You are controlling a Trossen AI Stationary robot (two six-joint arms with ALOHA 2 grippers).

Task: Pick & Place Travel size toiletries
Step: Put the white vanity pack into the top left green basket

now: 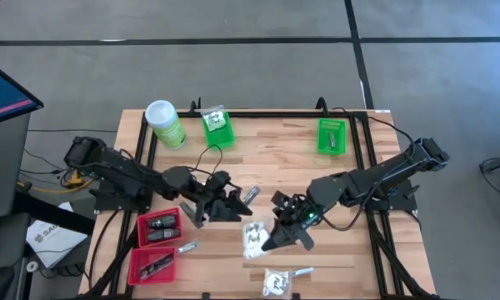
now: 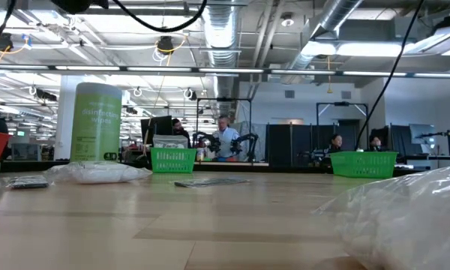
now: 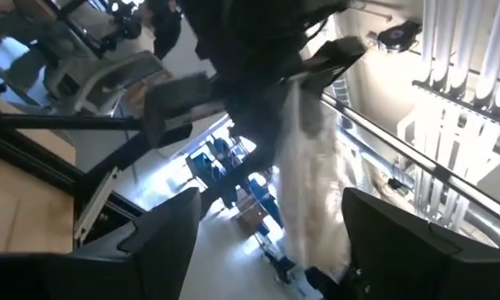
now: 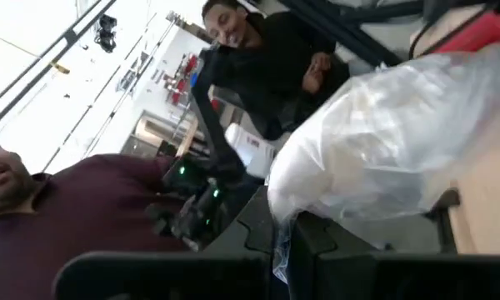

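Fingers of the right gripper (image 1: 277, 240) are clamped together on the edge of a white crinkly packet with black print (image 1: 254, 238), high over the light wooden table (image 1: 292, 171). Left gripper (image 1: 230, 206) has its fingers spread wide, holding nothing, beside a slim silvery sachet (image 1: 250, 195). Another white packet (image 1: 276, 283) lies at the table's near edge; red plastic baskets (image 1: 159, 227) sit to the left.

One camera hangs high above and looks straight down on the whole pale wooden table (image 1: 300, 167). Another sits right at table height and looks flat across the boards into the big room behind. Both see the tall light-green canister with a white lid (image 1: 164, 123) and the green plastic baskets (image 2: 172, 159). Each wrist camera points up and outward, very near a crinkly clear packet (image 4: 383, 150).
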